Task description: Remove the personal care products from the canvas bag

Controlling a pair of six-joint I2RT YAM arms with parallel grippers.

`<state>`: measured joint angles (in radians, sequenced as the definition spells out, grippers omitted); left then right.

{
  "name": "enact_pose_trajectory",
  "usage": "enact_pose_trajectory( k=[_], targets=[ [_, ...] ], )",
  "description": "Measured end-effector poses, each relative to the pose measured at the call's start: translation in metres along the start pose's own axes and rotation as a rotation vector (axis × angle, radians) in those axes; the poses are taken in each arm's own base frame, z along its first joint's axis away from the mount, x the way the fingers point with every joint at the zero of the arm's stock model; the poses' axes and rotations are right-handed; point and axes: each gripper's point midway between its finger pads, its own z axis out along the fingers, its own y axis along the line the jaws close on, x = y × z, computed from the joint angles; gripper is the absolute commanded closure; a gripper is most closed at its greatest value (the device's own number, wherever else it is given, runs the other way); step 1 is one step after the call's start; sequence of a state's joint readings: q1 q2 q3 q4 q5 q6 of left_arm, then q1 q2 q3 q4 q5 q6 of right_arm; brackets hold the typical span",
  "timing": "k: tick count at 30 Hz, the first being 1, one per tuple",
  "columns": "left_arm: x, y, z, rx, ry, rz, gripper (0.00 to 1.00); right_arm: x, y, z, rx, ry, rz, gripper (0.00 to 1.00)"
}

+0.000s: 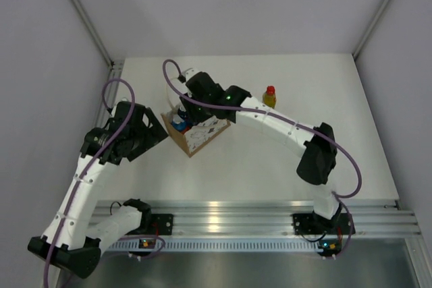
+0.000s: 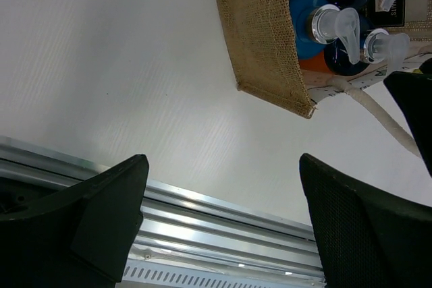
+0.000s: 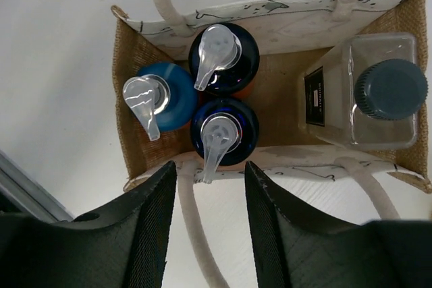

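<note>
The canvas bag [image 1: 202,138] stands mid-table, tan burlap with a white patterned panel and cream handles. In the right wrist view the bag [image 3: 131,65] holds three orange bottles with blue tops and clear pumps [image 3: 223,55] [image 3: 162,99] [image 3: 224,129] and a clear bottle with a dark grey cap [image 3: 390,89]. My right gripper [image 3: 210,193] is open and empty above the bag's near rim, just over the nearest pump bottle. The yellow bottle with a red cap [image 1: 269,97] stands upright on the table right of the bag. My left gripper [image 2: 223,166] is open and empty, left of the bag [image 2: 263,32].
An aluminium rail [image 1: 243,217] runs along the table's near edge and also shows in the left wrist view [image 2: 223,214]. Grey walls enclose the table on the left, back and right. A cream handle [image 3: 196,234] hangs over the bag's near side.
</note>
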<state>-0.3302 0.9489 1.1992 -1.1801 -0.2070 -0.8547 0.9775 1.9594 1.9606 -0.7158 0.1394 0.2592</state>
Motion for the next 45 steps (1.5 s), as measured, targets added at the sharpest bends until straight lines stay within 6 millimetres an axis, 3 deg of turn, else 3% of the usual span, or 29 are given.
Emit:
enact_pose_trajectory(
  k=[6, 13, 20, 28, 38, 40, 43, 45],
  targets=[
    [0.003, 0.002, 0.003, -0.013, 0.012, 0.004, 0.02, 0.015, -0.003, 0.021, 0.027, 0.062, -0.012, 0.59],
    [0.003, 0.003, 0.004, -0.013, 0.012, 0.016, 0.02, 0.01, -0.006, 0.029, 0.055, 0.058, -0.014, 0.59],
    [0.003, 0.003, 0.003, -0.013, 0.012, 0.025, 0.02, 0.002, -0.006, 0.03, 0.063, 0.036, -0.012, 0.66],
    [0.003, 0.004, 0.004, -0.015, 0.014, 0.046, 0.02, 0.01, -0.007, 0.041, 0.068, 0.058, -0.015, 0.68],
    [0.004, 0.005, 0.007, -0.026, 0.024, 0.064, 0.02, 0.009, -0.009, 0.045, 0.076, 0.058, -0.011, 0.98],
    [0.004, 0.005, 0.008, -0.027, 0.025, 0.068, 0.02, 0.01, -0.009, 0.045, 0.077, 0.058, -0.01, 0.99],
    [0.004, 0.005, 0.008, -0.029, 0.027, 0.073, 0.02, 0.009, -0.01, 0.044, 0.082, 0.057, -0.011, 0.84],
    [0.005, 0.005, 0.009, -0.032, 0.03, 0.074, 0.02, 0.009, -0.01, 0.044, 0.085, 0.056, -0.011, 0.83]
  ],
)
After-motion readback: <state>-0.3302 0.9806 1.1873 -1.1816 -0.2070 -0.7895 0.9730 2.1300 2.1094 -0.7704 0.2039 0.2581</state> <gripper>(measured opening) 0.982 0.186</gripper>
